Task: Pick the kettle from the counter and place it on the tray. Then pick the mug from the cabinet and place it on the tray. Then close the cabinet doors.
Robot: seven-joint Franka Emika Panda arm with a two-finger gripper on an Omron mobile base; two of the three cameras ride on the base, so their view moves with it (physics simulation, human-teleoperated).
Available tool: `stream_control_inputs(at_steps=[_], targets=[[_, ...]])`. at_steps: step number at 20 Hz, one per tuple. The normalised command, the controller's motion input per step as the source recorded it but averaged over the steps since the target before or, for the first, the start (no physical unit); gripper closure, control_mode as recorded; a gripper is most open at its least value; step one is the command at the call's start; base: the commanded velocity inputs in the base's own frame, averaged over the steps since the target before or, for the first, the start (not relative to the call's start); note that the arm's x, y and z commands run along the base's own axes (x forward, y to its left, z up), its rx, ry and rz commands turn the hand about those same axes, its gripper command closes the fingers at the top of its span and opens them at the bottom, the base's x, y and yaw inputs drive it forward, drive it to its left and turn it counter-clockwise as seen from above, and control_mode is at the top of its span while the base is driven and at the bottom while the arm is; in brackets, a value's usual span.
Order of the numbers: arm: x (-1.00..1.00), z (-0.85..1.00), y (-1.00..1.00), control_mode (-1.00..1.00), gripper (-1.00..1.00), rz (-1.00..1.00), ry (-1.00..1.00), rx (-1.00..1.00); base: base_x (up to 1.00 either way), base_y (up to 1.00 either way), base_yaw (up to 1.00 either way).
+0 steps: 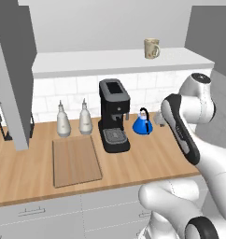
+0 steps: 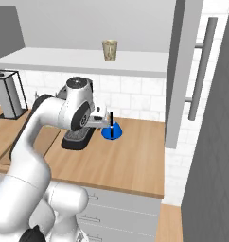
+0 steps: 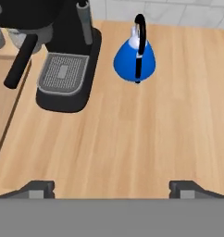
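The blue kettle (image 3: pixel 133 60) with its black arched handle stands on the wood counter (image 3: pixel 132 139), just right of a black coffee machine (image 3: pixel 63 69). My gripper (image 3: pixel 113 189) hovers above the counter, short of the kettle, open, with nothing between its fingers. In the base views the kettle (image 1: pixel 143 124) (image 2: pixel 111 132) sits close beside my hand. The pale wooden tray (image 1: pixel 76 161) lies flat on the counter left of the coffee machine. The beige mug (image 1: pixel 151 48) (image 2: pixel 110 50) stands upright on the white shelf (image 1: pixel 110 61) of the open cabinet. Its doors (image 1: pixel 14 79) (image 2: pixel 182 71) are swung open.
Two white-grey bottles (image 1: pixel 63 120) (image 1: pixel 85 118) stand against the tiled wall behind the tray. The coffee machine (image 1: pixel 114 115) stands between tray and kettle. The right door's silver bar handle (image 2: pixel 201 71) juts out at the counter's right end. A metal holder (image 2: pixel 10 94) stands at the far left.
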Motion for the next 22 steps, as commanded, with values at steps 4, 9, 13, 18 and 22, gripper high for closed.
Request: stream_control_inputs(at_steps=[4, 9, 13, 18, 22], targets=[[0.72, -0.06, -0.35, -1.00, -1.00, 0.15, 0.00, 0.14, 0.00, 0.00, 0.00], [0.84, -0.05, -0.13, -1.00, -1.00, 0.06, -0.01, 0.15, 0.00, 0.00, 0.00], [0.67, -0.18, 0.06, -1.00, -1.00, 0.00, -0.09, 0.14, 0.00, 0.00, 0.00], [0.59, -0.29, 0.00, -1.00, -1.00, 0.00, -0.01, 0.05, 0.00, 0.00, 0.00], [0.35, -0.42, 0.02, -1.00, -1.00, 0.00, 0.00, 0.00, 0.00, 0.00, 0.00]])
